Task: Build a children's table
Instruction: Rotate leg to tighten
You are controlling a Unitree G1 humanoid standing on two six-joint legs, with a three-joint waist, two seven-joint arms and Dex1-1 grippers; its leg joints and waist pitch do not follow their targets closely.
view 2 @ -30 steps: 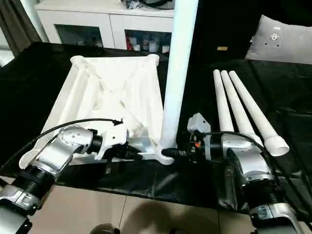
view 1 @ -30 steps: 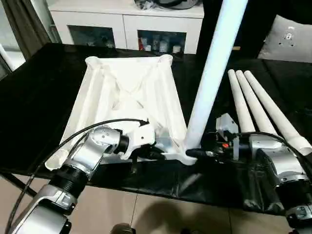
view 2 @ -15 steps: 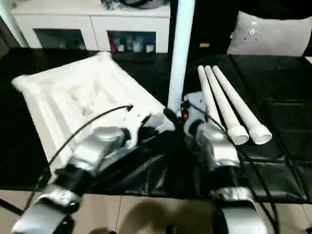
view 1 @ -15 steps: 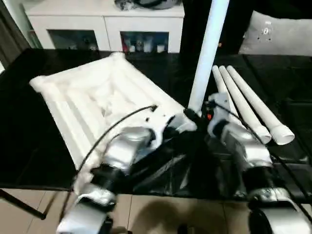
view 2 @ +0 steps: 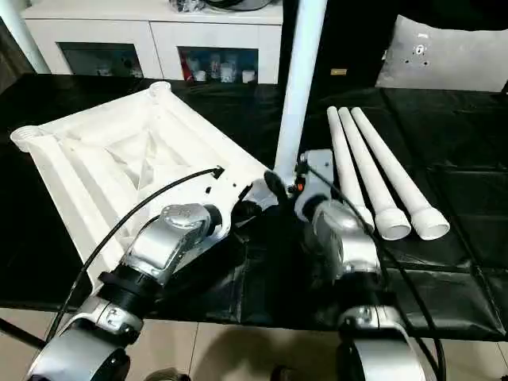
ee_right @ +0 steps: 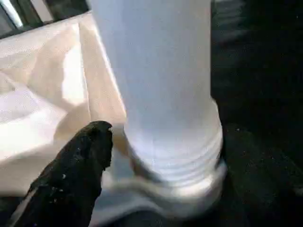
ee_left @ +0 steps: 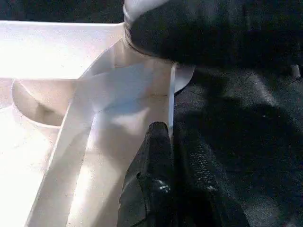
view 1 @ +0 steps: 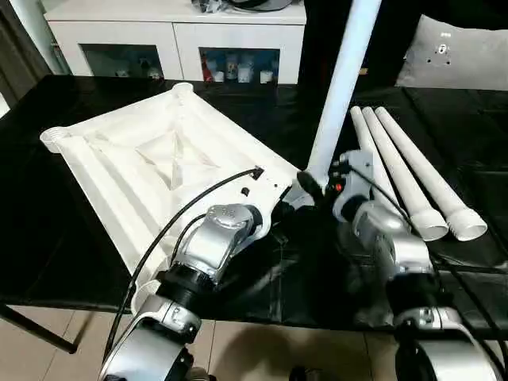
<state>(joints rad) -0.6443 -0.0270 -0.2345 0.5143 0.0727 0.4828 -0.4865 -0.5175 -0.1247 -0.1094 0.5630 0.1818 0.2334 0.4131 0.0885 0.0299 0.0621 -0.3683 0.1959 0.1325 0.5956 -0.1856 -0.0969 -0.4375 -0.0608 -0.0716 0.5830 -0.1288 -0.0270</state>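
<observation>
The children's table lies upside down, its white ribbed top point(view 1: 159, 159) set at a slant on the black-covered table. One white leg point(view 1: 341, 87) stands upright in the corner socket nearest my grippers; its threaded base point(ee_right: 175, 156) sits in that socket. My left gripper point(ee_left: 168, 130) is shut on the top's thin rim point(ee_left: 171, 99) just beside that corner. My right gripper point(view 1: 308, 186) is open around the base of the standing leg, and one black finger point(ee_right: 85, 161) stands slightly off it. Three more legs point(view 1: 405, 171) lie side by side to the right.
A white cabinet point(view 1: 175, 32) with dark glass compartments stands behind the table, and a grey cushion point(view 1: 452, 51) lies at the back right. The black cover point(view 1: 48, 238) runs to the front edge, with bare floor below.
The top has swung round with the standing leg; its far corners moved left and the leg's corner moved away from the front edge. My right gripper's jaws have widened. The camera also shifted.
</observation>
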